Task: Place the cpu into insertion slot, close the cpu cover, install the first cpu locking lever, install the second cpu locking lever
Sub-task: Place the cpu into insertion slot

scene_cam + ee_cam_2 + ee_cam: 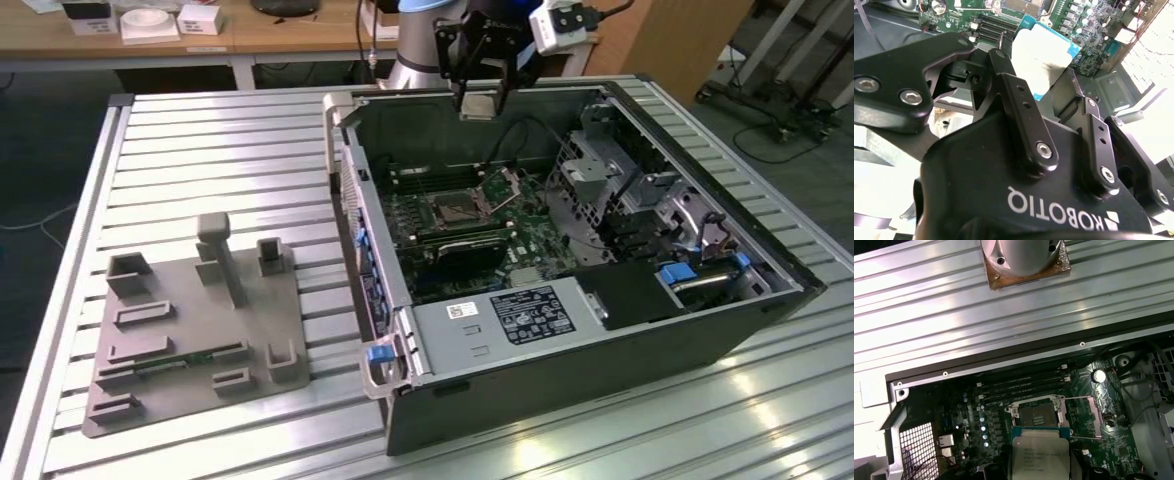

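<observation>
You have the cpu (1046,52) gripped between the jaws. In the second wrist view the two black fingers (1021,100) press on opposite edges of the chip, and its pale top with a teal rim shows between them. The chip hangs in the air and touches nothing but the fingers.

In the exterior view the arm (420,45) holds the jaws over the far end of the open computer case (601,370), well above the motherboard (534,235). The case lies on its side on the slatted metal counter (200,160), so you look straight down onto the board.

The insertion slot (1036,416) lies open, its dark square contact field uncovered inside a silvery surround. In the first wrist view the cpu fills the foreground, with the slot just beyond it and rows of memory slots (1019,385) on the slot's other side. Chip and slot are apart.

In the exterior view the cpu cover (511,183) stands tipped up off the slot, at the slot's edge toward the exterior view's right. Thin wire levers (1089,400) show beside the slot in the first wrist view; you cannot tell from these views exactly how they are set.

Inside the case, nearer the exterior camera, sits a grey labelled box (514,315). On the counter, to the exterior view's left of the case and well apart from it, rests a grey fixture tray (200,330) with upright posts and pockets.
</observation>
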`<action>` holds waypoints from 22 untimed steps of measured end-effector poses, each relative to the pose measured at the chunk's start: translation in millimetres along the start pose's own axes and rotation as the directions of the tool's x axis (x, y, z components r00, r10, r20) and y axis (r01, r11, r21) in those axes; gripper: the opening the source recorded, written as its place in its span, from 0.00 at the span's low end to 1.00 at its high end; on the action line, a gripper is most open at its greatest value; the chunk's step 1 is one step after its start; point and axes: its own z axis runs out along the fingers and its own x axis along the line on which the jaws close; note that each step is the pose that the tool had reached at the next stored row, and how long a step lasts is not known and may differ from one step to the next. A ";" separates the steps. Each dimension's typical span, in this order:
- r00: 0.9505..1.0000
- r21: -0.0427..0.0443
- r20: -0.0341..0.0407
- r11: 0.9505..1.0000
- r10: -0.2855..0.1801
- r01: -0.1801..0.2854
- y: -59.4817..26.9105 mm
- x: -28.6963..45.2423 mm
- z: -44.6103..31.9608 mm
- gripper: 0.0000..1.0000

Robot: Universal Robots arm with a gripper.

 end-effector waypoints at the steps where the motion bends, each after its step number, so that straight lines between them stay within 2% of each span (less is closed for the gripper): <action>1: 1.000 0.000 0.000 1.000 0.003 -0.003 0.0 0.0 0.0 0.54; 22: 0.998 -0.001 0.006 0.998 0.064 -0.064 0.0 0.0 0.0 0.54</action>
